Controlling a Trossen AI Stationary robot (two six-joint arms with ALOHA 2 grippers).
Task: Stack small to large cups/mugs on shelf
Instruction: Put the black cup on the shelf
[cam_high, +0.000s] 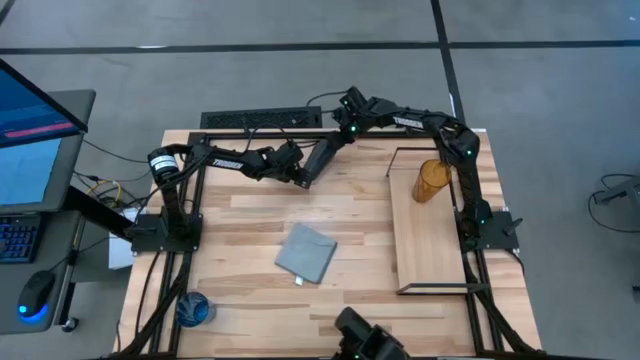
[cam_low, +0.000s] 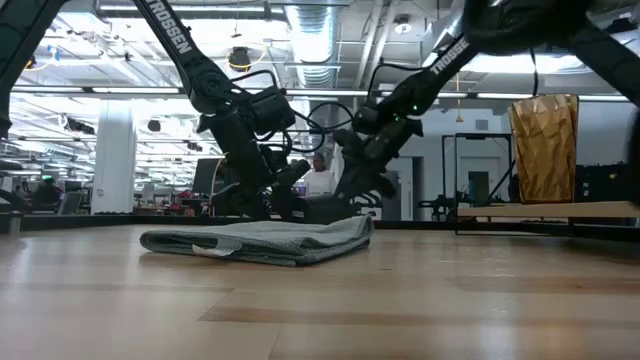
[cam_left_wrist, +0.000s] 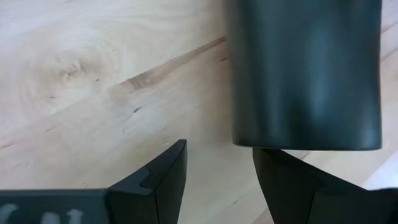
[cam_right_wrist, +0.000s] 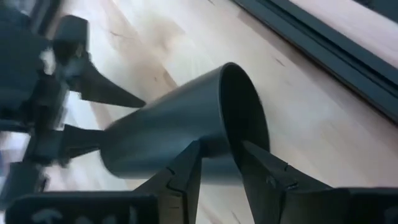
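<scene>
Right gripper (cam_right_wrist: 217, 163): open around black cup's rim, cup tilted.
Left gripper (cam_left_wrist: 217, 165): fingers apart, just off the cup's base.

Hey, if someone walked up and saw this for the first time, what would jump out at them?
Both arms meet at the table's far middle over a tilted black cup: the right gripper is open around its rim, while the left gripper sits open at its base. A tall amber tumbler stands alone on the shelf at right, with a grey folded cloth mid-table and a blue cup near the front-left corner.
</scene>
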